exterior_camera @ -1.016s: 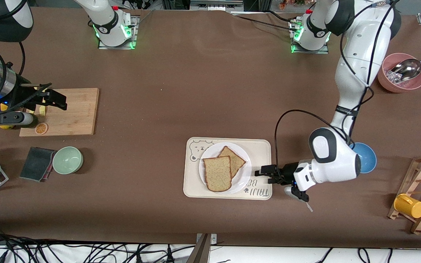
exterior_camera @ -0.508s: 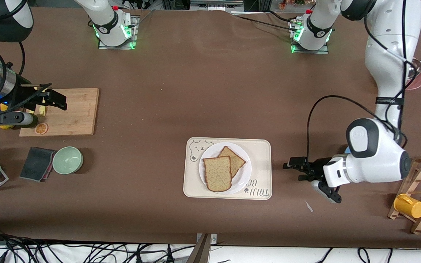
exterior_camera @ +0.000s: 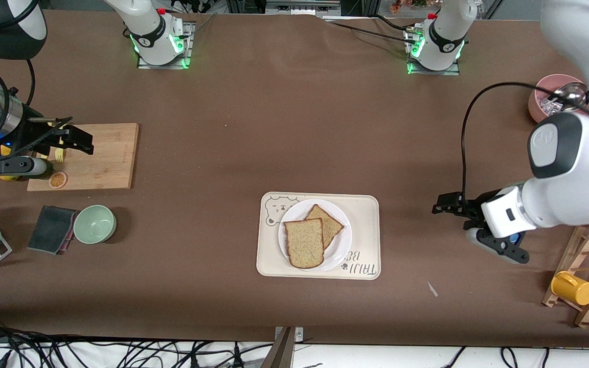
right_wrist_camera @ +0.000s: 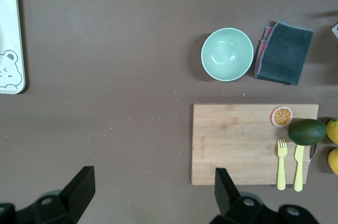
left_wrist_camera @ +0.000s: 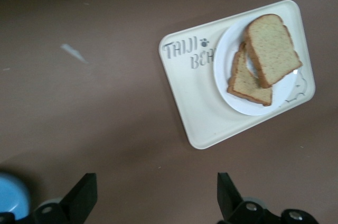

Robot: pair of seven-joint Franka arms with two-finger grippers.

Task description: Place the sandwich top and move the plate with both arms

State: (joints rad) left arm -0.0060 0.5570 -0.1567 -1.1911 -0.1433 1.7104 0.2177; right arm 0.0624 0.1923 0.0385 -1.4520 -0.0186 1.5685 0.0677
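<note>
— So, where was the sandwich top (exterior_camera: 304,242)?
— On the plate (exterior_camera: 343,244), seemingly overlapping another slice.
— The grippers?
— Left gripper (exterior_camera: 442,209) spread, released, above bare table; right gripper (exterior_camera: 81,140) spread over the cutting board (exterior_camera: 105,158), waiting.

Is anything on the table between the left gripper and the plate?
Only the tray's rim and bare tablecloth lie between the open left gripper and the plate, as the front view shows.

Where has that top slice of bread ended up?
The sandwich top lies on the plate, overlapping another slice beneath it. The plate sits on the cream tray, near the middle of the table.
</note>
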